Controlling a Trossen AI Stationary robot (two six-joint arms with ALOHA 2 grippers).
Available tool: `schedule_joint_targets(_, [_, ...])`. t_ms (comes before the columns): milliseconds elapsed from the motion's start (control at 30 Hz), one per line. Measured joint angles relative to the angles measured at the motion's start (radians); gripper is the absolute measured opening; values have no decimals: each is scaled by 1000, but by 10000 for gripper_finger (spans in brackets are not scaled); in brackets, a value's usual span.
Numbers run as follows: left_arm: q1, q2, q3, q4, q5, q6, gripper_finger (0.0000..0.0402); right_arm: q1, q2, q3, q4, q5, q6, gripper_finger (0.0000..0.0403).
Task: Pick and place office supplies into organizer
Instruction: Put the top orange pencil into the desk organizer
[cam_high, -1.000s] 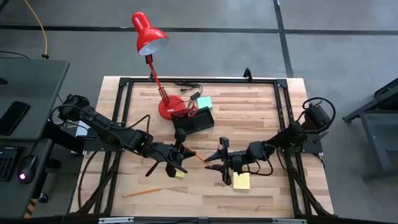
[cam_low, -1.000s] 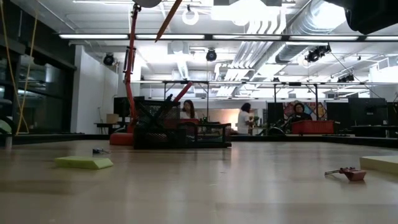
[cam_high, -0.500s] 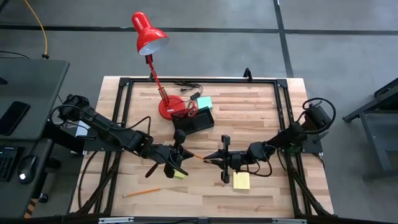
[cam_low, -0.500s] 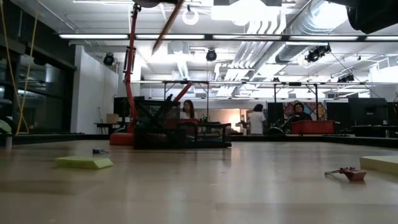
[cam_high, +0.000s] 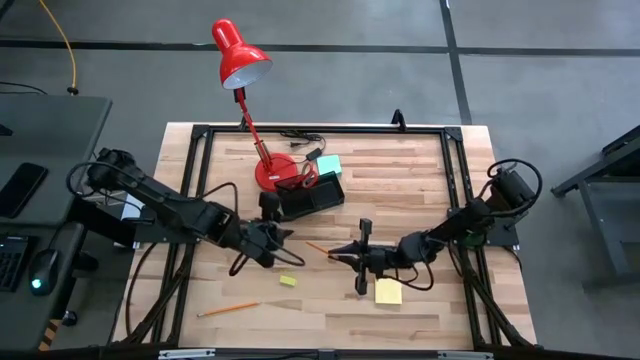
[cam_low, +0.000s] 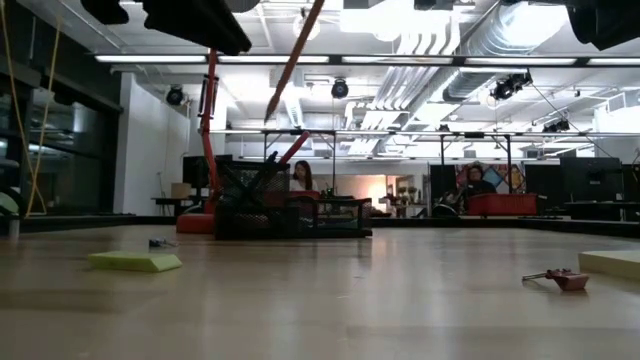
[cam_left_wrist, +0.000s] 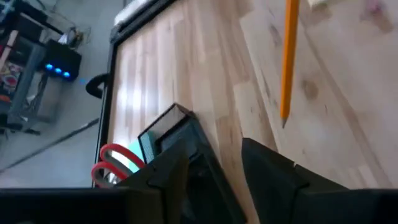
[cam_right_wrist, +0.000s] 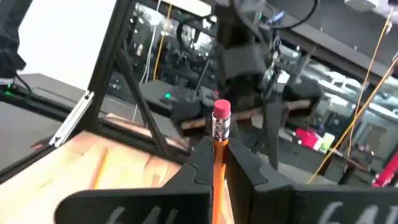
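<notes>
An orange pencil (cam_high: 318, 247) hangs over the table's middle, and my right gripper (cam_high: 343, 253) is shut on it. It also shows in the low view as a slanting orange pencil (cam_low: 293, 60), tip down. My left gripper (cam_high: 277, 236) stands open just left of the tip, with nothing between its fingers (cam_left_wrist: 273, 174). The black organizer (cam_high: 312, 194) sits beside the lamp base, with red scissors (cam_high: 302, 178) in it and a teal pad (cam_high: 328, 165) behind it. A second pencil (cam_high: 228, 310), a small yellow pad (cam_high: 288, 281) and a larger yellow pad (cam_high: 388, 291) lie flat on the wood. My right gripper pinches the pencil between its two fingers (cam_right_wrist: 200, 160), on the shaft just below the metal band (cam_right_wrist: 218, 144); the pink eraser (cam_right_wrist: 221, 110) sticks out past them. The fingers come about level from the table's right. The pencil slants tip-down toward the left, clear of the table.
The red desk lamp (cam_high: 240, 52) stands on its round base (cam_high: 270, 173) at the far left, with a black cable (cam_high: 298, 136) behind it. A small reddish piece (cam_low: 560, 277) lies on the wood at the right. A black frame (cam_high: 452, 170) runs round the table.
My left gripper has opened, let go of the pencil and drawn back toward the table's left and far side, nearer the organizer. My right gripper has shut on the pencil and keeps it; the pencil has tipped steeper, tip lower.
</notes>
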Motion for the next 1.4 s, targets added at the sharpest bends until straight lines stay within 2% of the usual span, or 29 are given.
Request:
schedule_joint_targets(133, [-19,-82,-117,121,-60,30,147,-9,0,0,-48,6,42,0])
schedule_joint_targets(267, [-8,-231,-252,222,-84,7,135,-14,1,0,-71,33,64,0])
schedule_joint_targets(467, [-71,-462,-461,413,-69,68,120,-55,0,0,-43,1,62,0])
schedule_joint_targets(533, [-95,-514,-531,551,-72,117,120,-94,0,1,-40,-6,67,0])
schedule_joint_targets(667, [-131,-591,-665,860,-7,265,124,-195,0,41,-95,-16,78,0])
schedule_joint_targets(733, [-137,-619,-718,905,8,329,124,-252,0,86,-175,-66,92,0])
schedule_joint_targets(900, [-136,-654,-766,967,52,340,124,-386,0,221,-368,-271,163,0])
schedule_joint_targets(1067, [-136,-648,-777,977,104,351,119,-453,0,326,-506,-300,125,0])
schedule_joint_targets(1200, [-136,-653,-777,1031,121,407,118,-506,0,383,-616,-376,141,0])
schedule_joint_targets(1400, [-137,-666,-777,1037,168,413,119,-583,0,396,-640,-440,176,0])
